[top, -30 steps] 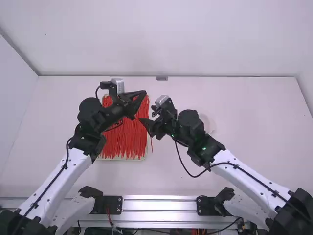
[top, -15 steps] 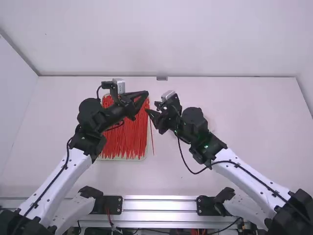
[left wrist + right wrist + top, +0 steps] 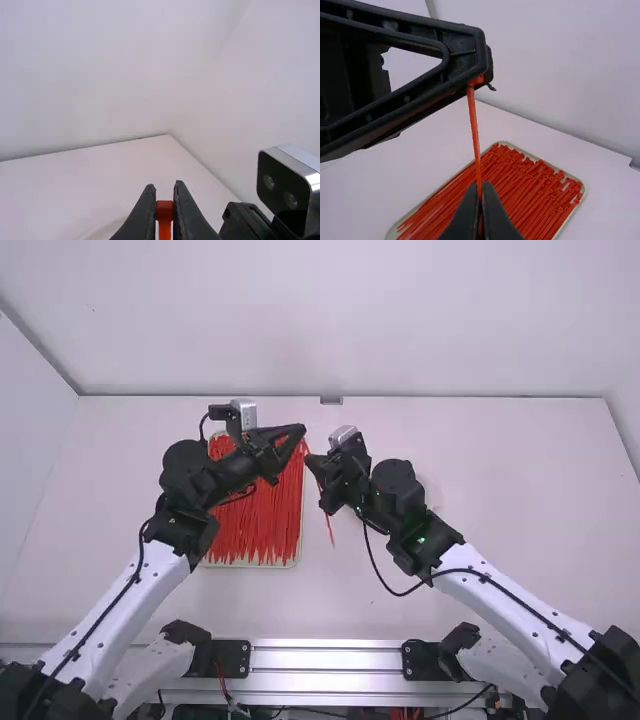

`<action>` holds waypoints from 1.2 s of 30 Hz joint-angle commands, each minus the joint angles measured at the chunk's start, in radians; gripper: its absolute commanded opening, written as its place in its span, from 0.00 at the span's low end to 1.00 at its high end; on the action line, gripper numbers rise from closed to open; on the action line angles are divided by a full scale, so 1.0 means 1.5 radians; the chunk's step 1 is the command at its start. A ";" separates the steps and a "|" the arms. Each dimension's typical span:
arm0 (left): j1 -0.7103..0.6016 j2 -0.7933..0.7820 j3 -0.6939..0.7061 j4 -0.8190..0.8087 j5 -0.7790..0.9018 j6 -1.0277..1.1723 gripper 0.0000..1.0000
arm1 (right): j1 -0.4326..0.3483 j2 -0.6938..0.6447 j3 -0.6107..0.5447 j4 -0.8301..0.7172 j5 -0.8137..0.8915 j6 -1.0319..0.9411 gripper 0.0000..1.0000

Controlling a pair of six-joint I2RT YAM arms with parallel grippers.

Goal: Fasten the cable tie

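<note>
The cable tie (image 3: pixel 474 135) is red, the tray (image 3: pixel 250 563) beige, the table (image 3: pixel 500 470) white.

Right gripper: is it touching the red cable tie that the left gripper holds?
Touching. The right wrist view shows the right gripper shut on the cable tie, below the left gripper.

The white surface (image 3: pixel 480 460) carries a pale tray (image 3: pixel 250 563), lying beneath the left jaws and just beside the right jaws (towards the left arm). Red cable ties (image 3: pixel 262 520) lie heaped in it.
</note>
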 commanded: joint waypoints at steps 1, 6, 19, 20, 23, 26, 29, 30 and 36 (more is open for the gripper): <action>-0.007 0.003 -0.004 0.008 0.007 0.018 0.30 | 0.000 0.005 0.021 0.004 0.001 -0.004 0.00; 0.014 0.002 -0.004 0.012 0.011 0.036 0.42 | -0.027 -0.005 0.021 0.008 -0.053 -0.018 0.00; 0.119 0.004 0.016 0.137 0.282 0.091 0.82 | -0.202 -0.043 0.021 0.079 -0.390 0.023 0.00; 0.123 0.006 0.020 0.153 0.309 0.090 0.82 | -0.211 -0.043 0.021 0.090 -0.405 0.031 0.00; 0.131 0.017 0.037 0.210 0.394 0.081 0.83 | -0.242 -0.043 0.021 0.140 -0.458 0.070 0.00; 0.134 0.054 0.105 0.233 0.480 0.059 0.93 | -0.291 -0.030 0.021 0.289 -0.564 0.164 0.00; 0.133 0.083 0.156 0.216 0.522 0.059 0.99 | -0.298 -0.016 0.021 0.353 -0.571 0.199 0.00; 0.128 0.098 0.177 0.210 0.530 0.058 0.99 | -0.298 -0.009 0.021 0.373 -0.571 0.212 0.00; 0.091 0.180 0.287 0.176 0.542 0.050 1.00 | -0.276 0.038 0.021 0.488 -0.570 0.258 0.00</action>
